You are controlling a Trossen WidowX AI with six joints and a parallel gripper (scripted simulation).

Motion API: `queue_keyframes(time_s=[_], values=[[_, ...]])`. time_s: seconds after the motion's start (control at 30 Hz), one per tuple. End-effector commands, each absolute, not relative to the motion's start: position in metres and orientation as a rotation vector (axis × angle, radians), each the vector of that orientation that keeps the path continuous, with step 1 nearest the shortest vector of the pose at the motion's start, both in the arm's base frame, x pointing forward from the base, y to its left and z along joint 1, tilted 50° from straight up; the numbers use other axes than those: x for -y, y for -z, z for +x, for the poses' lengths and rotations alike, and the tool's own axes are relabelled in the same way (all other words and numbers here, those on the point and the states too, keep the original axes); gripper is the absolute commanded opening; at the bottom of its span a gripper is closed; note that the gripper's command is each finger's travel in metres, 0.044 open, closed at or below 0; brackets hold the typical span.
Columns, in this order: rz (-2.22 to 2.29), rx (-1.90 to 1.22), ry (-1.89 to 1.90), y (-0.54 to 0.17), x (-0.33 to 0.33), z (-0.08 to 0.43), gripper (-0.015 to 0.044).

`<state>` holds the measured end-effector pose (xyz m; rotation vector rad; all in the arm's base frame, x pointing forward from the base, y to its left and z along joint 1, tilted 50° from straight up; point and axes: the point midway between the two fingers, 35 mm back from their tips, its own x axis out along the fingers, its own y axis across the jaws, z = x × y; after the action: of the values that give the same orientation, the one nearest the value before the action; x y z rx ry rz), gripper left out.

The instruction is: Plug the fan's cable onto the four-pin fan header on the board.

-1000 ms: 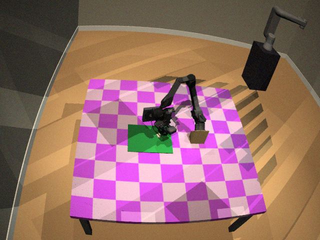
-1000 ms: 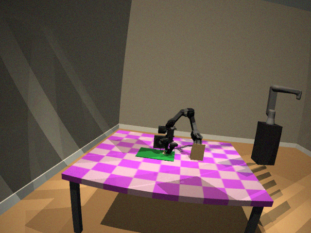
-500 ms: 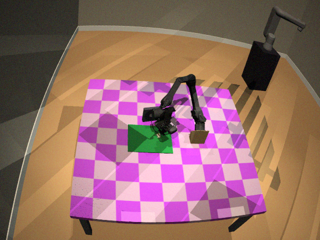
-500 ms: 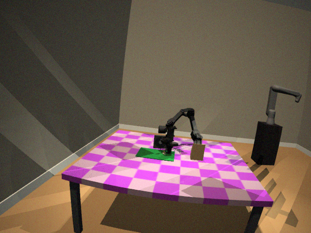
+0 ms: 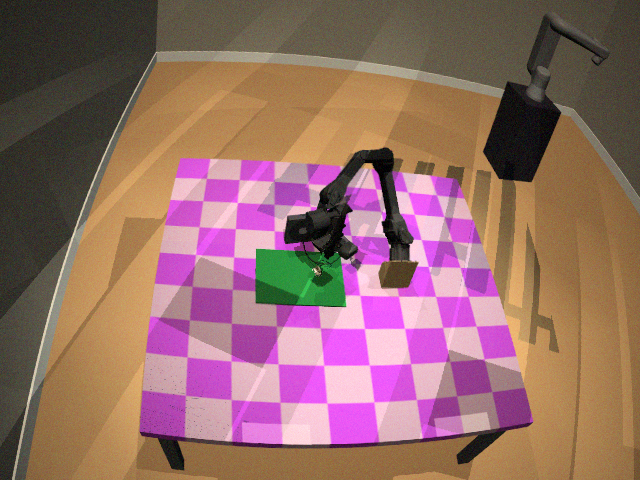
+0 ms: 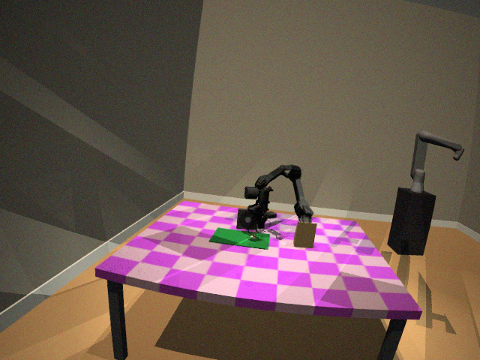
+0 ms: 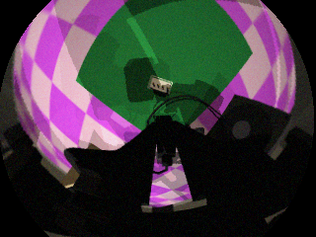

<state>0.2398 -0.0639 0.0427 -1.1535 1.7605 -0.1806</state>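
Observation:
The green board [image 5: 279, 284] [image 6: 229, 236] [image 7: 197, 44] lies flat on the checkered table. The pale four-pin header [image 5: 316, 270] [image 6: 253, 235] [image 7: 160, 85] stands on it, with nothing seated on its pins. My gripper [image 7: 164, 119] is shut on the dark cable plug at its fingertips; the plug is mostly hidden by the black fingers. In the wrist view the fingertips are just below the header, apart from it. The thin black cable [image 7: 188, 97] arcs from the fingertips to the black fan [image 5: 298, 228] [image 6: 247, 219] [image 7: 262, 118].
The fan stands near the board's back edge, close beside the arm. A tan block [image 5: 398, 274] [image 6: 304, 235] is at the arm's foot, right of the board. A grey arm on a black pedestal [image 5: 522, 131] [image 6: 412, 223] stands beyond the table at the back right.

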Motion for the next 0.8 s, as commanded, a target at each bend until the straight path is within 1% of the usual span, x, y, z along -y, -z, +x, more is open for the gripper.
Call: queue_keyframes(time_s=[0.0, 0.77], values=[[-1.232, -1.785, 0.077, -0.042, 0.061, 0.245, 0.0], [-1.764, -1.872, -0.691, -0.029, 0.052, 0.265, 0.0]])
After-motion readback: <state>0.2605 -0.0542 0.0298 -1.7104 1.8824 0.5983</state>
